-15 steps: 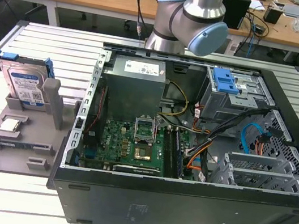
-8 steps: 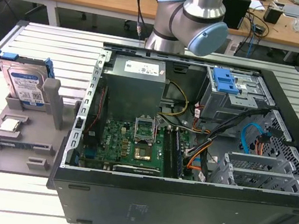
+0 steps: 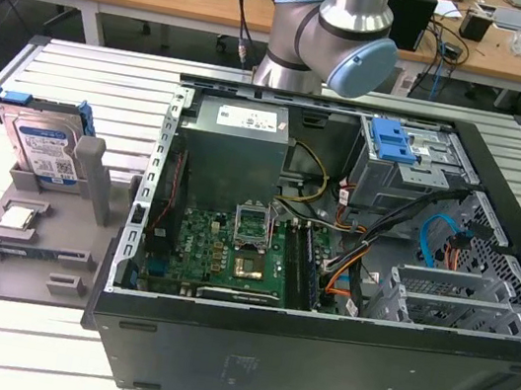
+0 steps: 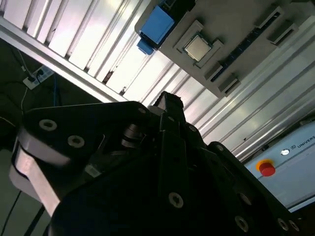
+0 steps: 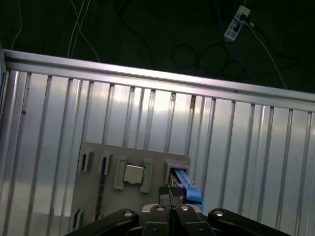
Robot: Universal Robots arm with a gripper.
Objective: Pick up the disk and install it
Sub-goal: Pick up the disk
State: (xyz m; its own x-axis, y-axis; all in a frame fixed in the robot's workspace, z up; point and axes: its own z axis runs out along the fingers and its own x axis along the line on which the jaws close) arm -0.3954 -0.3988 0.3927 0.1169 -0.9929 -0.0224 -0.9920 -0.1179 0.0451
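The disk (image 3: 44, 144) stands on edge in a slot of a grey holder (image 3: 32, 247) at the exterior view's left, its white label facing out and its blue frame on top. Its blue edge also appears in both wrist views (image 4: 155, 27) (image 5: 187, 184). My gripper (image 5: 170, 194) (image 4: 170, 102) hangs high above the table, beside the holder and apart from the disk. Its fingertips sit together with nothing between them. The robot arm (image 3: 334, 27) rises behind the open computer case (image 3: 328, 267).
A small square silver chip (image 3: 17, 217) (image 5: 133, 173) lies in the holder beside the disk. Inside the case, a grey drive cage with a blue latch (image 3: 395, 138) sits at the back right. A red button (image 4: 267, 168) lies off the ribbed metal table (image 3: 89, 86).
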